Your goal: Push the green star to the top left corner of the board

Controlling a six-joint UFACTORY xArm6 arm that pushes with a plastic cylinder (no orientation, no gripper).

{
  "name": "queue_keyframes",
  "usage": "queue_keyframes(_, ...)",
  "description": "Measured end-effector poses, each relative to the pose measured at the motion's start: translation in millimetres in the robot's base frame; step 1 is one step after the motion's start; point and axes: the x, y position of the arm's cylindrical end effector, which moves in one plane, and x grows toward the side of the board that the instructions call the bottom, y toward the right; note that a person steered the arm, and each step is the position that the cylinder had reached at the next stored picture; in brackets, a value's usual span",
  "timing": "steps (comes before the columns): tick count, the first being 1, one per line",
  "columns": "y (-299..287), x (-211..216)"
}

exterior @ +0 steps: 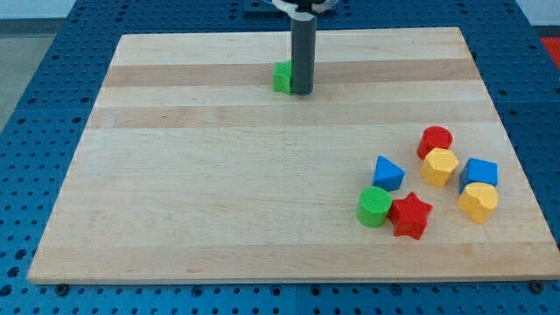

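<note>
The green star [281, 77] lies on the wooden board [219, 175] near the view's top, a little left of the middle; its right part is hidden behind my rod. My tip [301, 91] rests on the board right against the star's right side. The board's top left corner [122, 39] is far to the star's left.
A cluster of blocks sits at the view's lower right: a red cylinder [434, 140], a yellow hexagon [438, 166], a blue triangle [388, 172], a blue cube [478, 173], a yellow heart [478, 201], a green cylinder [374, 206] and a red star [410, 215].
</note>
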Motion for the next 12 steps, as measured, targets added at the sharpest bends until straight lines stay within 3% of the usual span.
queue_keyframes(2,-29,-36)
queue_keyframes(7,-170,-51)
queue_keyframes(12,-231,-76)
